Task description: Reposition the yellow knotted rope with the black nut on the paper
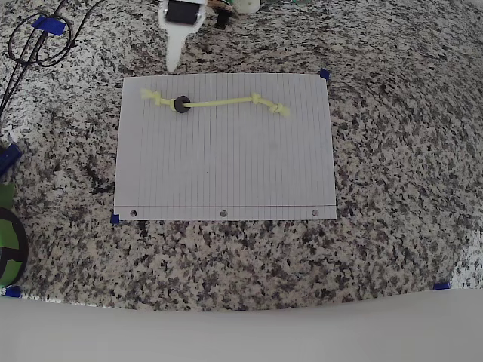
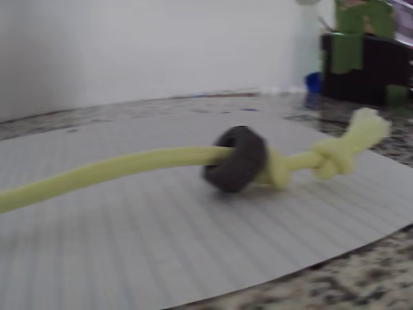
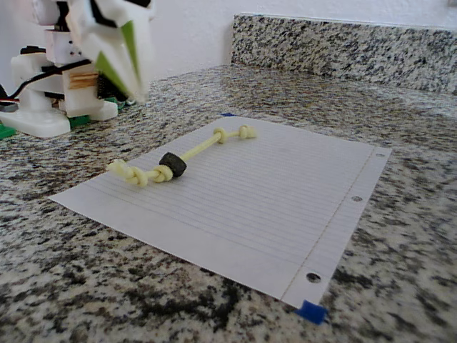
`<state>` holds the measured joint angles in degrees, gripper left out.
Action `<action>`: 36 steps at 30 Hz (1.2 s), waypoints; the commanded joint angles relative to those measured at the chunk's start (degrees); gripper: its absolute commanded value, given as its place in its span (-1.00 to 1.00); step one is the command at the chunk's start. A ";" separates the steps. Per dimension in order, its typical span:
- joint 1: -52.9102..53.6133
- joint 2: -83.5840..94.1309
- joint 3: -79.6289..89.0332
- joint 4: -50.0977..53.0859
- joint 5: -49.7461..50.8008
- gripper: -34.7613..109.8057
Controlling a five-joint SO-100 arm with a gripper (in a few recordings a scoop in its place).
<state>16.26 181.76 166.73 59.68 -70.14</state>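
Paper: white lined sheet, flat on the speckled granite counter; we count three punched holes along its near long edge in the overhead view, and blue tape tabs at some corners.

Yellow knotted rope: we find it lying on the paper close to the far edge, running roughly parallel to that edge, with knots at both ends. In the fixed view it stretches from a knotted end at the left away toward the sheet's far edge.

Black nut: ring-shaped, threaded on the rope and sitting just beside the left-end knot in the overhead view; we see it resting on the paper in the wrist view, the knot immediately to its right.

Gripper: white with green inner faces, held above the counter just beyond the paper's far edge, near the nut end of the rope and touching neither. Its fingers point down, drawn close together at the tips, with nothing between them.

Arm base: white, standing on the counter behind the sheet.
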 commanded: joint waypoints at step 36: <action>-10.20 13.62 14.59 6.59 -15.47 -0.52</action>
<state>5.71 195.21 180.70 65.92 -85.08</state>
